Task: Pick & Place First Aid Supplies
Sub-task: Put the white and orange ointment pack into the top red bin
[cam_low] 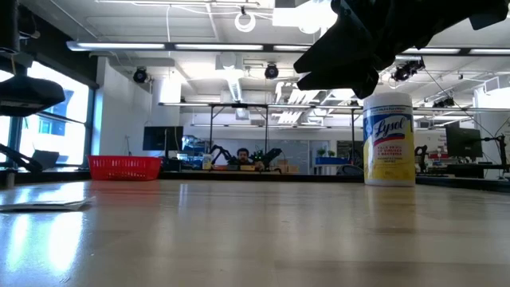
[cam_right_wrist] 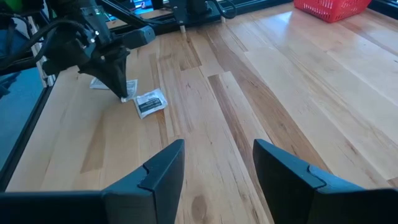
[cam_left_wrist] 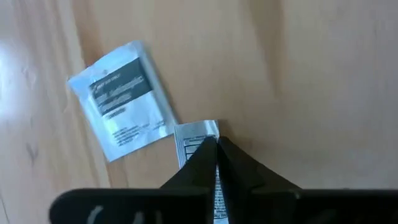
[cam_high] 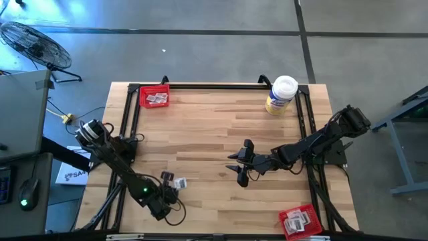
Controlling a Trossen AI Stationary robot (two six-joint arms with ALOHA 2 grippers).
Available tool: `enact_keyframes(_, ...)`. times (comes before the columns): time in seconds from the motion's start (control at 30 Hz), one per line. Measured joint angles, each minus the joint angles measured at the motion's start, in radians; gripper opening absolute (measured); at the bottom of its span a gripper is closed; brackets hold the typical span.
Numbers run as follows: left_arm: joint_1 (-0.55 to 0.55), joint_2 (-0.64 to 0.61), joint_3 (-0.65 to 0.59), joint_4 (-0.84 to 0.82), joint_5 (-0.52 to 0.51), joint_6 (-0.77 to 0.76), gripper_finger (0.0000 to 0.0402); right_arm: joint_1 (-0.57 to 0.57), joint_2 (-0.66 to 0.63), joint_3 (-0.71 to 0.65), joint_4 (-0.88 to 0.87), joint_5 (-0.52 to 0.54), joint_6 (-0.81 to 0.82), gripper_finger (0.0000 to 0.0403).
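My left gripper point(cam_high: 167, 181) point(cam_left_wrist: 216, 140) stands over the table's near left part, fingers pointing down, shut on one small white-and-grey packet point(cam_left_wrist: 198, 132). A second packet point(cam_left_wrist: 121, 99) point(cam_right_wrist: 151, 101) lies flat on the wood just beside it. Further packets lie in the red tray point(cam_high: 155, 97) at the far left corner and in the red tray point(cam_high: 299, 221) at the near right corner. My right gripper point(cam_high: 242, 169) point(cam_right_wrist: 217, 149) hovers open over the table's middle and touches nothing. My left gripper pinches one packet between its two fingertips, at the packet's edge point(cam_left_wrist: 200, 135), coming from above and pointing down. The packet runs back under the fingers, which hide the rest of it. Whether it is lifted clear of the wood, I cannot tell.
A white-lidded, yellow-labelled tub point(cam_high: 281, 94) point(cam_low: 389, 139) stands upright near the far right corner. A black frame point(cam_high: 214, 86) runs along the table's edges. Bare wood lies between the two grippers and across the middle of the table.
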Motion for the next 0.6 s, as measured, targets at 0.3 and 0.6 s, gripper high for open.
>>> enact_keyframes(0.3,0.002,-0.164,-0.004,-0.14,-0.108,-0.057,0.0002,0.0,0.0,0.0,0.0,0.0,-0.001,0.0184)
enact_keyframes(0.6,0.165,-0.475,-0.003,-0.404,-0.369,-0.036,0.0,-0.011,0.0,0.0,-0.006,0.01,-0.026,0.0184)
